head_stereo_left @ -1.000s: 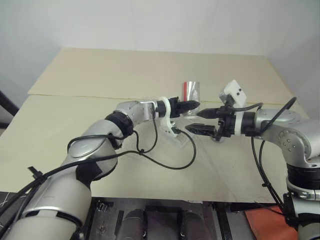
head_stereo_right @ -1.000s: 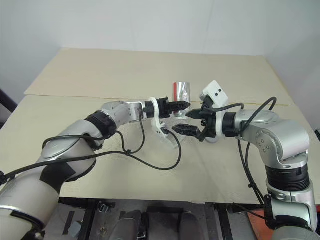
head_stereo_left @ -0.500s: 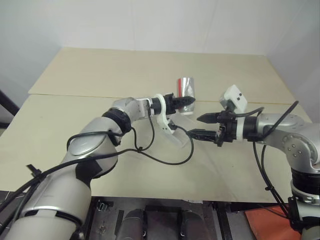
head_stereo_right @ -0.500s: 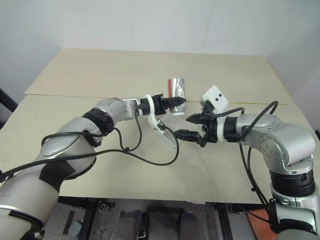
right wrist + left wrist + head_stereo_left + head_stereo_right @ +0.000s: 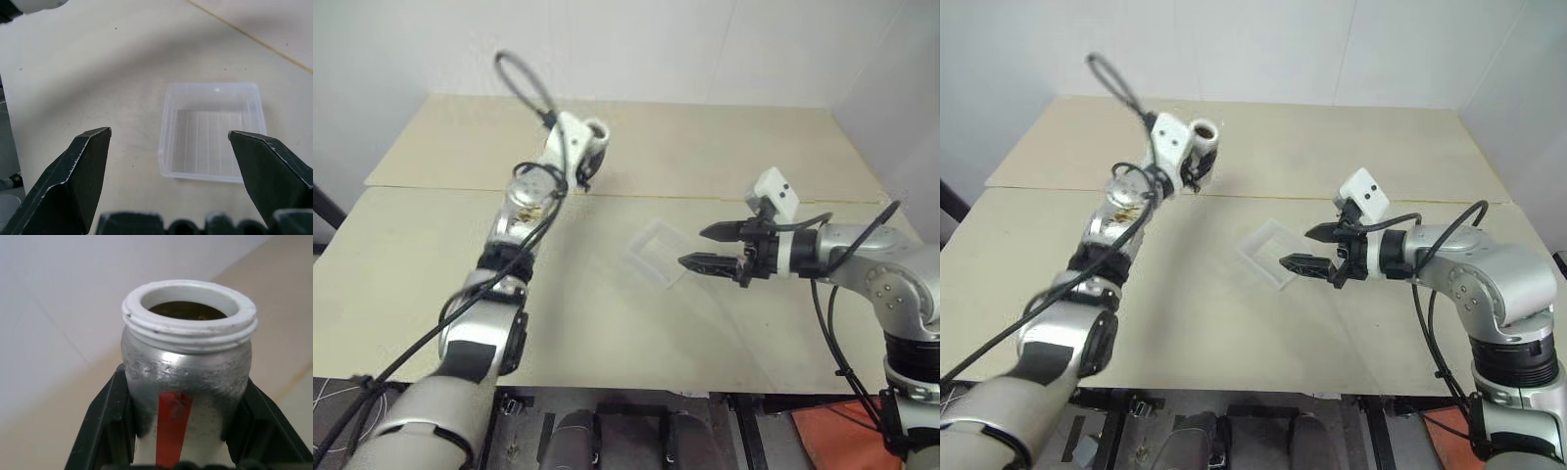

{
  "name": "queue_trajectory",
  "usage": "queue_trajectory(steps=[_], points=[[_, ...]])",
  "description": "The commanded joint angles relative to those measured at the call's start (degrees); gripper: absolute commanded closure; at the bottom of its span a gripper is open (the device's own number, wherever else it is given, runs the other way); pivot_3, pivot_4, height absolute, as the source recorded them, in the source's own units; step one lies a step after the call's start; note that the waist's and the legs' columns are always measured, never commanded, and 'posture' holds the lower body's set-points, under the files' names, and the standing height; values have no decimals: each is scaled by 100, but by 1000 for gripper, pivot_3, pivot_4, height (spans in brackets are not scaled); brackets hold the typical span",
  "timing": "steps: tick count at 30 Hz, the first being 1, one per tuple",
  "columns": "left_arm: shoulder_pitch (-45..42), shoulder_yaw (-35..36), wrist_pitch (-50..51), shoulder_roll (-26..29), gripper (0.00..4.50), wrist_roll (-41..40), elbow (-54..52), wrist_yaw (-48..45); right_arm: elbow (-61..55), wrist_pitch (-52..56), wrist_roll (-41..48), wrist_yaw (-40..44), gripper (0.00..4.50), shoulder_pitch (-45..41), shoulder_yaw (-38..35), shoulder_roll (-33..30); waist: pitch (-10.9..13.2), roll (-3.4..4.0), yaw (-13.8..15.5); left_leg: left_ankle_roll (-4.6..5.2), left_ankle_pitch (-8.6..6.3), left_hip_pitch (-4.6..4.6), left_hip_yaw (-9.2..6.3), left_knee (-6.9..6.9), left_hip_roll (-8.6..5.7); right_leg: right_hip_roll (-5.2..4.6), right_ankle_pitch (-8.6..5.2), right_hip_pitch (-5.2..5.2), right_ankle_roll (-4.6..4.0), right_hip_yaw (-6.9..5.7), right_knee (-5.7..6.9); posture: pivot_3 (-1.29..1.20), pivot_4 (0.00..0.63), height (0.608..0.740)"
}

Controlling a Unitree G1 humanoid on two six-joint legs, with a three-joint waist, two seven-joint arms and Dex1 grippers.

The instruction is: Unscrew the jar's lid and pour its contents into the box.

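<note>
Jar point(image 5: 186, 377) upright in left claw point(image 5: 183, 431), open mouth up

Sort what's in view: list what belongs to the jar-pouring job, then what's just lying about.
Job:
- jar, lid off, in the shut left end effector
- contents, dark inside the jar
- box, holding nothing
- right end effector, open, holding nothing

Lying about:
- orange-red sheet, below the table's front edge at the right

You get no readable text, brand or number; jar point(image 5: 188, 382) label carries plain red stripe only
</note>
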Motion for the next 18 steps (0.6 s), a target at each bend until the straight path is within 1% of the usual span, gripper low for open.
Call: queue_trajectory(steps=[1, 4, 6, 8, 10, 11, 12, 13, 14, 15, 16, 18], points=[[510, 417, 1196, -181, 2569, -505, -1728, 437, -107, -201, 69, 1, 38, -105, -128, 12, 0, 0, 2, 2, -1, 0, -4, 0, 0, -1, 1, 0, 1, 1, 0, 0, 150, 740], [962, 285, 1447, -180, 2569, -386, -2547, 552, -51, -249, 75, 67, 38, -163, -125, -14, 0, 0, 14, 4, -2, 0, -6, 2, -3, 0, 2, 3, 2, 1, 1, 0, 150, 740], [1155, 209, 1559, -187, 2569, -285, -2829, 685, -13, -280, 58, 84, 38, -196, -94, -12, 0, 0, 32, 4, -2, 2, -7, 1, -3, 1, 3, 4, 1, 2, 4, 0, 150, 740], [1230, 209, 1719, -171, 2569, -360, -2952, 638, 1, -302, 46, 92, 38, -201, -59, -2, 0, 0, 58, 4, -2, 7, -7, 1, -3, 1, 4, 6, -1, 3, 4, 0, 150, 740], [1354, 89, 1489, -78, 2569, -326, -3058, 432, 5, -320, 39, 91, 38, -183, -18, 10, 0, 0, 63, 6, -3, 13, -7, 1, -4, 1, 4, 12, -1, 2, -1, 0, 150, 740], [1426, -62, 1172, -10, 2569, -152, -3107, 410, 4, -335, 35, 94, 38, -169, -2, 10, 0, 0, 60, 6, -4, 19, -7, 1, -4, 1, 4, 17, -1, 3, -1, 0, 150, 740], [1467, -391, 664, 144, 2569, 261, -3086, 443, 2, -348, 32, 103, 38, -160, 14, 6, 0, 0, 61, 7, -4, 26, -6, 0, -4, 1, 4, 23, -1, 4, -2, 0, 150, 740], [1436, -902, 76, 398, 2569, 936, -2954, 567, 2, -359, 30, 113, 38, -159, 28, 3, 0, 0, 61, 7, -4, 34, -6, -2, -5, 2, 4, 30, -2, 4, -5, 0, 150, 740], [1333, -1474, -744, 715, 2569, 1729, -2726, 758, 2, -366, 31, 122, 38, -166, 36, -2, 0, 0, 63, 8, -5, 42, -6, -3, -4, 3, 4, 38, -2, 4, -8, 0, 150, 740], [1169, -1938, -1413, 964, 2569, 2358, -2470, 935, 2, -370, 32, 130, 38, -178, 39, -8, 0, 0, 72, 7, -5, 45, -6, -5, -6, 3, 5, 43, -3, 3, -12, 0, 150, 740], [1046, -2204, -1864, 1110, 2569, 2724, -2259, 1076, 3, -376, 29, 131, 38, -186, 46, -6, 0, 0, 84, 8, -5, 53, -5, -7, -7, 3, 5, 52, -3, 3, -16, 0, 150, 740], [387, -2864, -2672, 1277, 2569, 3730, -1573, 1695, 11, -402, 19, 156, 38, -220, 55, -33, 0, 0, 132, 13, -9, 68, -4, -9, -7, -1, 6, 69, -4, 0, -26, 0, 150, 740]])
